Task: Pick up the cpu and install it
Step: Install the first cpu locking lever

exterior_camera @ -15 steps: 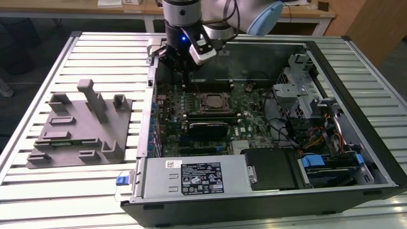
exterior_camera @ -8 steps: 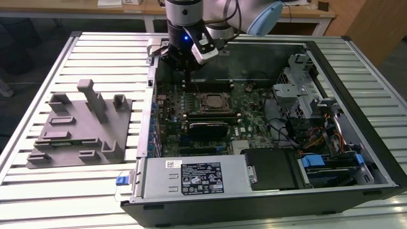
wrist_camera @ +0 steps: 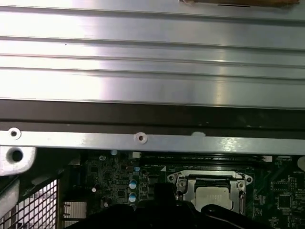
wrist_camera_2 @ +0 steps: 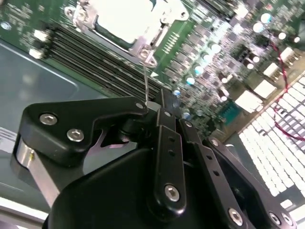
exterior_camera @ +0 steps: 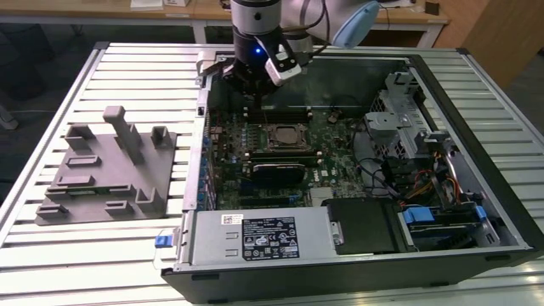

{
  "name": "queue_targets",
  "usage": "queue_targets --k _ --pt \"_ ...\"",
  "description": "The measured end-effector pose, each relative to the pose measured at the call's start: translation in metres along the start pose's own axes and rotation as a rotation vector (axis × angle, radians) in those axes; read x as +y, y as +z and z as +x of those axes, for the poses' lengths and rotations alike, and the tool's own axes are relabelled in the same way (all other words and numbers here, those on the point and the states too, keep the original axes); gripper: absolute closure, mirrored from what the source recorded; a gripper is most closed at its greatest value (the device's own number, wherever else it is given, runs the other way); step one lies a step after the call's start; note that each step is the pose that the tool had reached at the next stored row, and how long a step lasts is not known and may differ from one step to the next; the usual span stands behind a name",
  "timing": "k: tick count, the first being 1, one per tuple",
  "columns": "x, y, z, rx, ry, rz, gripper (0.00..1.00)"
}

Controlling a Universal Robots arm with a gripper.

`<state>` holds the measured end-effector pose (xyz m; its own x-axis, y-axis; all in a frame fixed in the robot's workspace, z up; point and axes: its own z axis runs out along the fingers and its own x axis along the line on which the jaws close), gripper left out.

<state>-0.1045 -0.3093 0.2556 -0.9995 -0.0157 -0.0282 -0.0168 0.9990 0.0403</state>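
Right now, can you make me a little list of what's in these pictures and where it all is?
cpu: shiny square chip sitting in the motherboard socket; also in first wrist view
hand: hovering above the open computer case, near its far wall
holding: nothing seen in the hand
grey tray: on the slatted table, at the exterior view's left, no chip on it
power supply: silver box at the case's near edge
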Motion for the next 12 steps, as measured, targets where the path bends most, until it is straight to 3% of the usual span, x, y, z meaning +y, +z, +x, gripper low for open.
queue_targets --k 9,10,12 --pt "-0.0007 0.0024 -0.0358 0.0004 0.000 -0.0003 0.89" --pt "-0.0008 0.0031 -0.0370 0.0003 0.000 -0.0042 0.89" --pt "-0.0011 0.0037 -0.0382 -0.0001 0.001 -0.0290 0.89"
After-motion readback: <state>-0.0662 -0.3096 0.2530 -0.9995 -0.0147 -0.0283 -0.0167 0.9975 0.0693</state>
